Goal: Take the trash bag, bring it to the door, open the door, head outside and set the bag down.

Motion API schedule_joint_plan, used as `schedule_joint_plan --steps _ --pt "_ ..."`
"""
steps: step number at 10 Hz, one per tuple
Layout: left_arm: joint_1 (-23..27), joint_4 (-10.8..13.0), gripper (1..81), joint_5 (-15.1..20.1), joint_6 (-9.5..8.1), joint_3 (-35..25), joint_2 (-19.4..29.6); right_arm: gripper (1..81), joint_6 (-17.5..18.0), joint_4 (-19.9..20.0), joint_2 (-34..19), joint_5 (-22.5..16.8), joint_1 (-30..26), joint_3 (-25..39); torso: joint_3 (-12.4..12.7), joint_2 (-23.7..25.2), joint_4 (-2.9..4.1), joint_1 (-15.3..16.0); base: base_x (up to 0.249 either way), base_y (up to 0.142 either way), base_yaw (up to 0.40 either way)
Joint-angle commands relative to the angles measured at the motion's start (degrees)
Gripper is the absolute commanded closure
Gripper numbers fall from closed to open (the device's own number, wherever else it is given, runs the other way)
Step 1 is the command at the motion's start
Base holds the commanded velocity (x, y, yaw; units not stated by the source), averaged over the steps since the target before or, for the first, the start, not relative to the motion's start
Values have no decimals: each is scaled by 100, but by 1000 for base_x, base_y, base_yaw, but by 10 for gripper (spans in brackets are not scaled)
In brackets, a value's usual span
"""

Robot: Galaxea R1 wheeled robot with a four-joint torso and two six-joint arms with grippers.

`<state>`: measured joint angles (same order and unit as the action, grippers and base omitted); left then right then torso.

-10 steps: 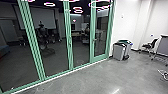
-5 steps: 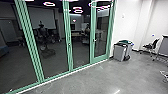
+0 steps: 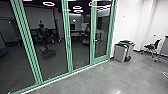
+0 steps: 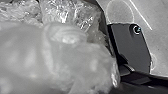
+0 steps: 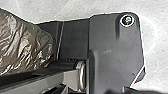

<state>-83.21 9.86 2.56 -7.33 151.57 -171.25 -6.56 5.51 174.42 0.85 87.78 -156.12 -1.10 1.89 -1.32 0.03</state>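
Note:
In the left wrist view, the pale, translucent plastic of the trash bag (image 4: 75, 57) bulges very close to the camera, with shiny crinkled folds behind it. A brownish, wrinkled part of a bag (image 5: 25, 47) lies beside the robot's dark base in the right wrist view. How either gripper meets the plastic cannot be made out. Ahead in the head view stands a glass door (image 3: 102, 32) in a green frame, closed, with a handle (image 3: 94, 40) on its left side.
Grey bins (image 3: 121, 52) stand against the white wall right of the door. Farther right are a dark chair (image 3: 152, 47) and a table edge (image 3: 163, 51). Green-framed glass panels (image 3: 50, 60) run along the left, a dark upright shape showing in them. Grey floor (image 3: 100, 80) lies in front.
The head camera has moved a little: the left frame posts sit farther left in its view, and the bins and chair slightly farther right. The door remains closed.

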Motion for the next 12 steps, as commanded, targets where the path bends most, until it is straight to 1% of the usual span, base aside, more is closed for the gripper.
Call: schedule_joint_plan --steps 1,11,12 --pt "354 51 811 271 30 -22 12 10 -38 38 16 -331 -283 -5 0 0 0 0 155 0 0" --pt "354 51 811 271 21 -22 -6 10 -30 38 25 -314 -283 4 0 0 0 -2 155 0 0" --pt "354 51 811 271 21 -22 -15 10 -30 29 25 -314 -283 4 0 0 0 -2 155 -61 0"
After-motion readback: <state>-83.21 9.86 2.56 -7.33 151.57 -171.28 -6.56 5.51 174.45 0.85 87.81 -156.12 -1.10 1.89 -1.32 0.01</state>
